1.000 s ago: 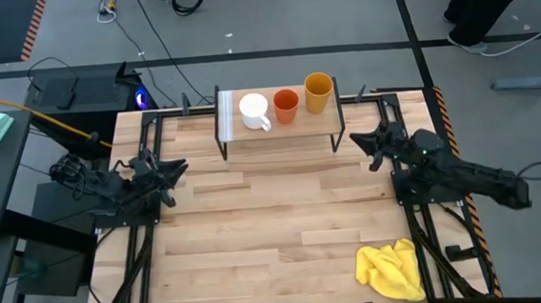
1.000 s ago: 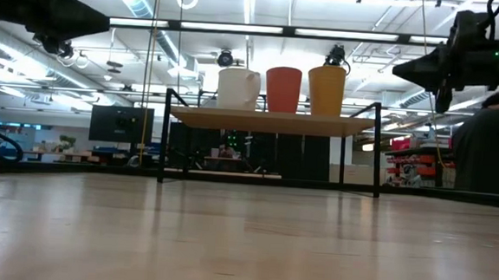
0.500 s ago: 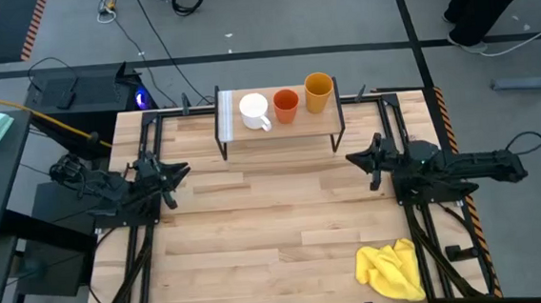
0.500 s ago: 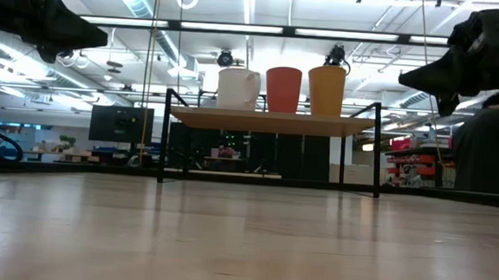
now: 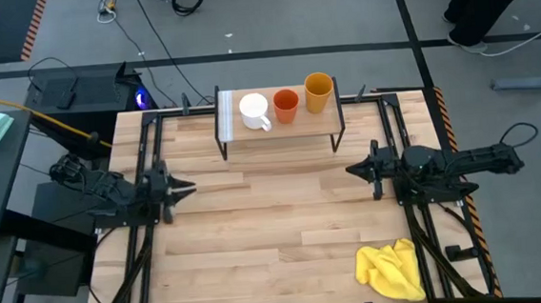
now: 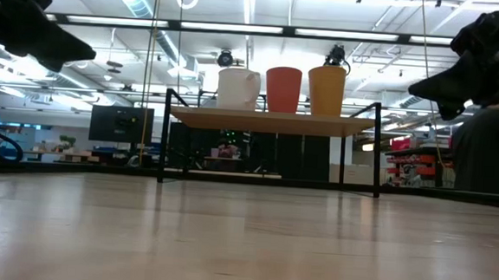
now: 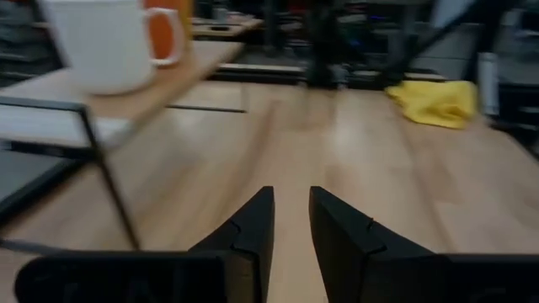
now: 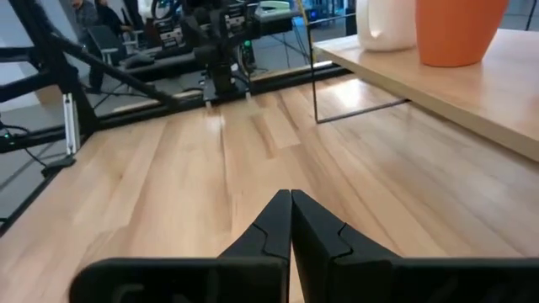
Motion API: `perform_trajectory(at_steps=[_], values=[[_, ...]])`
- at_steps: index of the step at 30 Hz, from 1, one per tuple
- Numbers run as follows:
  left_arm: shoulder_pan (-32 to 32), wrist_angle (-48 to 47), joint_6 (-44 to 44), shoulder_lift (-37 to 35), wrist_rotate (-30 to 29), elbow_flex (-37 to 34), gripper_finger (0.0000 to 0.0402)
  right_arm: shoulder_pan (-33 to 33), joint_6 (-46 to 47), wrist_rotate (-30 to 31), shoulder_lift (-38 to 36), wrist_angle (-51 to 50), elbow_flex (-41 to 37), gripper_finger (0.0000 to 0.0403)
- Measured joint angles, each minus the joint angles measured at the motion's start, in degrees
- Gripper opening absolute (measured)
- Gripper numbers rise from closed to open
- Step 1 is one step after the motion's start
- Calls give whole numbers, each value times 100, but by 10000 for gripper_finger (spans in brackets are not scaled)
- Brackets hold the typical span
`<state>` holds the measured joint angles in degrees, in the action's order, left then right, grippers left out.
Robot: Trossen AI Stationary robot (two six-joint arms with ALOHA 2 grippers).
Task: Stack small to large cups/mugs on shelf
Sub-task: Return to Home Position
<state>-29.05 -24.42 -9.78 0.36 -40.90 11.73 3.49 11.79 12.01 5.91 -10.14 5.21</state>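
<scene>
On the shelf [image 5: 279, 130] at the table's far edge, three cups stand upright on their bases in a row. From left to right they are a white mug [image 5: 253, 112], a red-orange cup [image 5: 286, 104] and a yellow-orange tumbler [image 5: 318, 92]. My left gripper [image 5: 185, 187] hovers at the table's left edge, open, pointing toward the right. In its wrist view the left gripper [image 7: 291, 192] has nothing between its fingers. My right gripper [image 5: 353, 171] hovers at the right edge, shut, pointing left. The right gripper [image 8: 291, 194] holds nothing.
A crumpled yellow cloth [image 5: 391, 269] lies at the table's near right corner. Black frame rails run along both side edges under the arms. Bare wood lies between the two grippers and in front of the shelf. A person's legs show beyond the far right corner.
My right gripper has turned slightly, from pointing left and a little toward the far edge to pointing straight left, moving toward the near edge, sinking a little and tipping down. My left gripper has shifted slightly toward the near edge, sunk and tipped down. The cups have stayed put.
</scene>
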Motion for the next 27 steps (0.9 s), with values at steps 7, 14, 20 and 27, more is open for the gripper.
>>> perform_trajectory(at_steps=[7,14,20,27], values=[[-3,185,86,0,575,0,80,13,89,0,0,-4,0,15],[2,1280,132,0,506,-252,83,13,455,-2,0,112,0,15],[-3,2745,787,0,1321,-941,86,15,417,-4,-2,215,0,15],[2,2734,745,2,1421,-938,78,15,494,-21,-2,211,0,15]])
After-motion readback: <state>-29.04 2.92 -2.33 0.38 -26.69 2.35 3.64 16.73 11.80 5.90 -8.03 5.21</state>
